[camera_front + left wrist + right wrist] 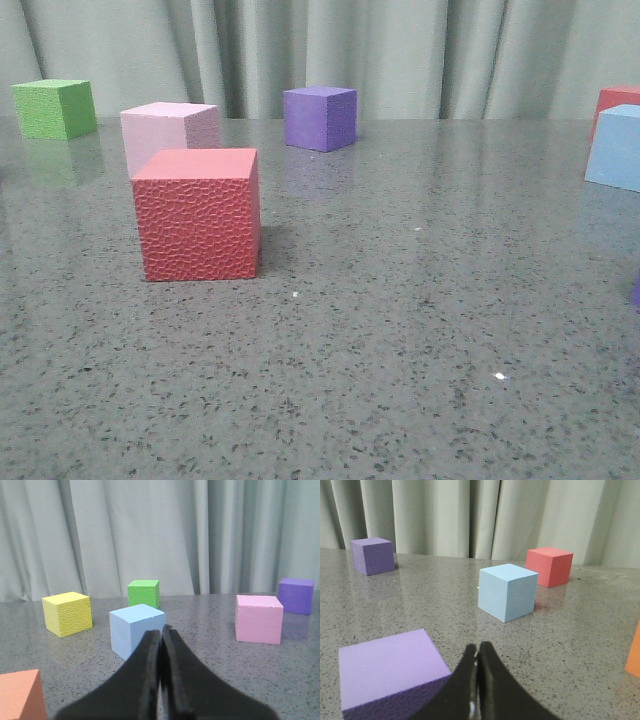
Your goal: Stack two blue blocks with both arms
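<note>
One pale blue block stands on the table just beyond my left gripper, which is shut and empty. The other pale blue block stands further out ahead of my right gripper, which is also shut and empty. In the front view only this second blue block shows, cut off at the right edge; neither gripper shows there.
A red cube, pink cube, green cube and dark purple cube stand on the grey table. A yellow cube and an orange one are near the left gripper. A purple cube lies beside the right gripper; a red cube stands behind the blue one.
</note>
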Action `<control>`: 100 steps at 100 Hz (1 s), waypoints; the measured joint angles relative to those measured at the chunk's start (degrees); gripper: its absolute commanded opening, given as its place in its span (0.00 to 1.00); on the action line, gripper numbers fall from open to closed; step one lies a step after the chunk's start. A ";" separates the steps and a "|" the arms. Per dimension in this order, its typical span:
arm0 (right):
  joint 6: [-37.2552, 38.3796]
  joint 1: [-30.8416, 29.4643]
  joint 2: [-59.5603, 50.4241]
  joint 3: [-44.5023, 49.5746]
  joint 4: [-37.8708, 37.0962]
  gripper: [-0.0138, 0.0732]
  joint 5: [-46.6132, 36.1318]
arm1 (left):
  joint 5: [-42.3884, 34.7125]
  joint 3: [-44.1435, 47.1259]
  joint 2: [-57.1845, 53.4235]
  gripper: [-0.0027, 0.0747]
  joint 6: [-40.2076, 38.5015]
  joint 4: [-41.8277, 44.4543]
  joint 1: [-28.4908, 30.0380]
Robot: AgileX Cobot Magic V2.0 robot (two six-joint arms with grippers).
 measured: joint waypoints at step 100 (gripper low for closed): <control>0.00 0.00 0.00 0.00 0.00 0.02 -2.12 | 0.10 0.00 0.00 0.01 0.00 0.00 0.00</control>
